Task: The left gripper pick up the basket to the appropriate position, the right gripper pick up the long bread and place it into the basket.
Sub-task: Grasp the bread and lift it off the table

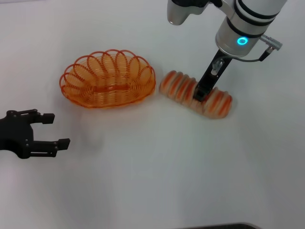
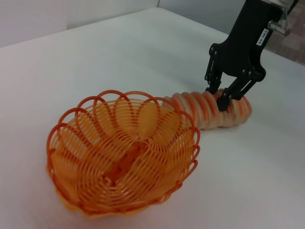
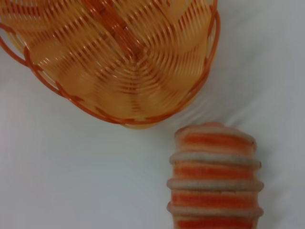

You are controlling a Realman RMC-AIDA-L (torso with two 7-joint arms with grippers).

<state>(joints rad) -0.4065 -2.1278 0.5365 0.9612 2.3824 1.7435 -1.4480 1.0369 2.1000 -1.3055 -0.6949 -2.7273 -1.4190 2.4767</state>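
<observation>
The orange wire basket sits empty on the white table, left of centre; it also shows in the left wrist view and the right wrist view. The long bread lies just right of it, one end close to the basket's rim, low at the table. My right gripper comes down on the bread's middle, its fingers closing on either side of the loaf. The right wrist view shows the loaf's end near the basket. My left gripper is open and empty, well short of the basket at the front left.
The white table is bare at the front and right. The right arm with its blue ring reaches in from the back right.
</observation>
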